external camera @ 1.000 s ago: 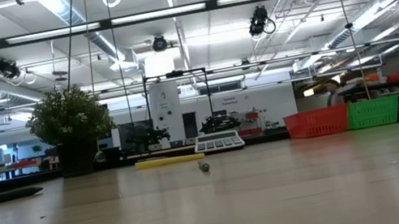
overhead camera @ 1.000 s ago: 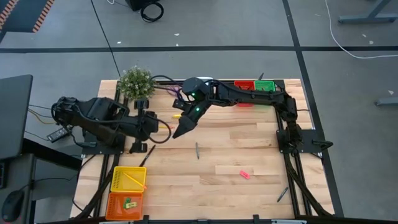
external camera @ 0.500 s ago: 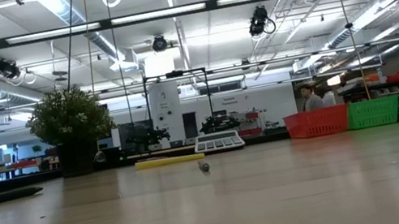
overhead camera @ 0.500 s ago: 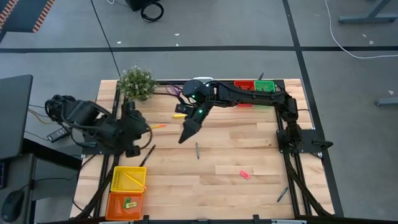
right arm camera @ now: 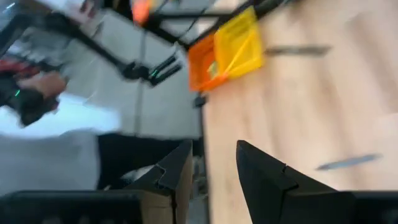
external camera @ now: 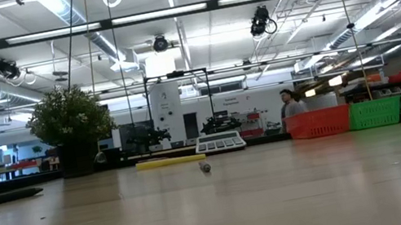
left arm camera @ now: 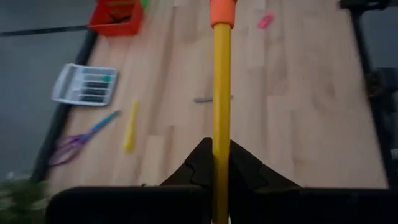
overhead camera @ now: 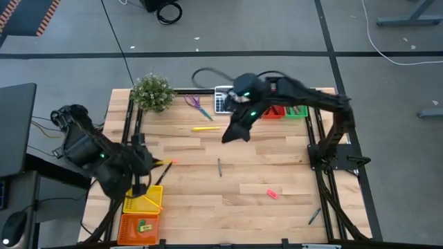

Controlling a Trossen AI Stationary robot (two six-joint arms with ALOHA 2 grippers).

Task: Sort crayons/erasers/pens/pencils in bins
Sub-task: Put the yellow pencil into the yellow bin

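Note:
My left gripper (overhead camera: 145,166) hangs at the table's left side, just beyond the yellow bin (overhead camera: 143,199), shut on a long yellow pencil (left arm camera: 217,93) with an orange end (left arm camera: 222,9). The orange bin (overhead camera: 138,225) stands nearer than the yellow one. My right gripper (overhead camera: 232,135) hovers open and empty over the far middle of the table, its arm covering part of the red bin (overhead camera: 274,111) and green bin (overhead camera: 297,111). Loose on the wood lie a yellow pen (overhead camera: 205,128), a grey stick (overhead camera: 219,167), a pink eraser (overhead camera: 272,194) and a dark pen (overhead camera: 314,216). My left gripper pinches the pencil's shaft (left arm camera: 217,158) between its two fingers (left arm camera: 200,165). The pencil runs on forward out of the fingertips, along the line of the fingers, orange end foremost. It is lifted clear of the table, slanting down toward the wood.
Purple-handled scissors (overhead camera: 196,105), a grey calculator (overhead camera: 223,101) and a potted plant (overhead camera: 152,92) stand along the far edge. Black frame rails run down the left and right sides. A person (external camera: 291,101) shows in the room behind the table.
My left gripper has swung toward the table's left and near edges, turning as it went, and carried the pencil from the left middle to just beyond the yellow bin. My right gripper has risen and drawn back toward the far right, away from the grey stick.

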